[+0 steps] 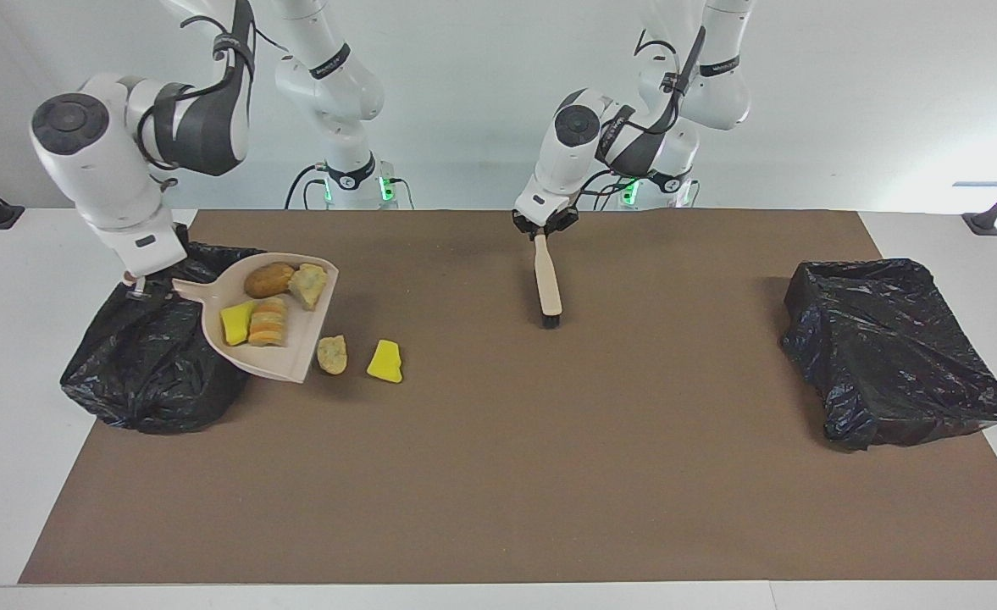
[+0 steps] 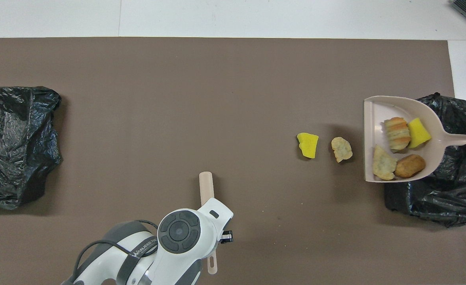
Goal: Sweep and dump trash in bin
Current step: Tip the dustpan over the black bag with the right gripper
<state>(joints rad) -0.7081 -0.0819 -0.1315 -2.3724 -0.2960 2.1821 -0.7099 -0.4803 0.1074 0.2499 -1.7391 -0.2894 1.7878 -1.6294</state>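
Right gripper (image 1: 137, 292) is clamped shut on the handle of the beige dustpan (image 1: 295, 360) and holds it raised over the rim of the black-bagged bin (image 1: 151, 373) at the right arm's end of the table. Four pieces of trash ride in the pan: a yellow sponge chunk (image 1: 236, 323), a striped bread piece (image 1: 268, 323), a brown roll (image 1: 268, 280) and a pale crumbly piece (image 1: 309, 285). Two more lie on the brown mat (image 1: 498, 474) just beside the pan's open edge, toward the table's middle: a tan bread lump (image 1: 332, 354) and a yellow sponge piece (image 1: 385, 362), close together but apart. Another yellow sponge piece lies under the pan, at the bin's edge.

Left gripper (image 1: 544, 231) is closed on the handle end of a wooden brush (image 1: 547, 275), over the mat near the robots. A second black-bagged bin (image 1: 888, 356) sits at the left arm's end, well apart from both arms.

Coming from its base, the right arm bends so that its white wrist hangs over the bin's nearer rim. The left arm folds down steeply, wrist pointing at the mat.

The dustpan's long axis runs across the table, handle toward the bin and open mouth toward the middle. It is tilted, the mouth edge lower in the facing view. The brush hangs with its dark bristles down and away from the robots.
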